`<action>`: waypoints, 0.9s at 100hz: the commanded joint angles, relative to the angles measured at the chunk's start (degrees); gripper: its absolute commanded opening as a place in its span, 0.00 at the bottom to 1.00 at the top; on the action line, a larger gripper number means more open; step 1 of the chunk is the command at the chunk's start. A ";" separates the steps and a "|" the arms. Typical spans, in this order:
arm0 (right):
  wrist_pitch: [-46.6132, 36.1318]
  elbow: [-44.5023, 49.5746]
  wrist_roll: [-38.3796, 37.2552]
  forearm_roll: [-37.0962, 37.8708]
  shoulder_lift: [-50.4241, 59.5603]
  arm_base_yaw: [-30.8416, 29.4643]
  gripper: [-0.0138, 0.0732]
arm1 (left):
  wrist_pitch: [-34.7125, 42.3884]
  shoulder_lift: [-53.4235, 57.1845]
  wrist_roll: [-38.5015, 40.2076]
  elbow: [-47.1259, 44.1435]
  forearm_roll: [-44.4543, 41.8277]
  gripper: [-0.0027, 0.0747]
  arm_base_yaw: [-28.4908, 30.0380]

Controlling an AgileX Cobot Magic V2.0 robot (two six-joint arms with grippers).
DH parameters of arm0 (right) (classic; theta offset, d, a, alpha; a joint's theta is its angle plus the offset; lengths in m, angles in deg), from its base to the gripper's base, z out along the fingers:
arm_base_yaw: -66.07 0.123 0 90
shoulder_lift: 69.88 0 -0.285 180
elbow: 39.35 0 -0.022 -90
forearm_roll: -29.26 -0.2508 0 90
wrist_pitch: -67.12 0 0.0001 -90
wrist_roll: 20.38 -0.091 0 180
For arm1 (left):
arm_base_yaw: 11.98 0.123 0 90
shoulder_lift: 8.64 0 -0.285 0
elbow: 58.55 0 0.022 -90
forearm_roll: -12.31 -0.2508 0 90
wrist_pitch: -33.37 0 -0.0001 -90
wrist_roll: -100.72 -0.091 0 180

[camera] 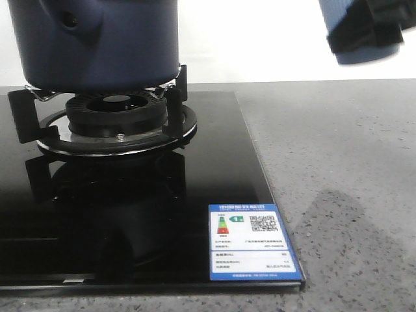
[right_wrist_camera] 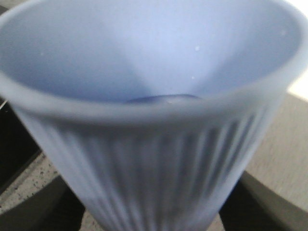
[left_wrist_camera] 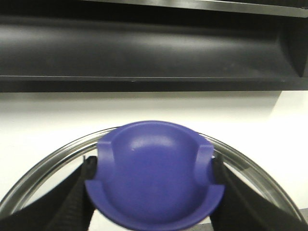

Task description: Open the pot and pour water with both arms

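Observation:
The dark navy pot stands on the burner supports at the far left, its stubby side socket facing me. My left gripper is shut on the blue knob of a glass lid with a metal rim. It holds the lid up against the white wall and is out of the front view. My right gripper is shut on the light blue ribbed cup and holds it in the air at the upper right of the front view.
A black glass cooktop with a round burner and a blue-and-white label near its front right corner. Grey speckled countertop lies to the right. A dark range hood hangs above the lid.

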 commanded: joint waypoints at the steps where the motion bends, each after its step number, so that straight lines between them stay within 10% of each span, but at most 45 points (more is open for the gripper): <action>1: 1.07 -6.88 0.53 5.10 1.28 1.83 0.53 | 4.43 1.31 -0.14 2.29 -0.73 0.51 0.02; 90: 25.14 -43.00 0.53 43.41 -20.89 22.13 0.52 | 4.43 1.31 -0.14 2.29 -0.73 0.51 0.02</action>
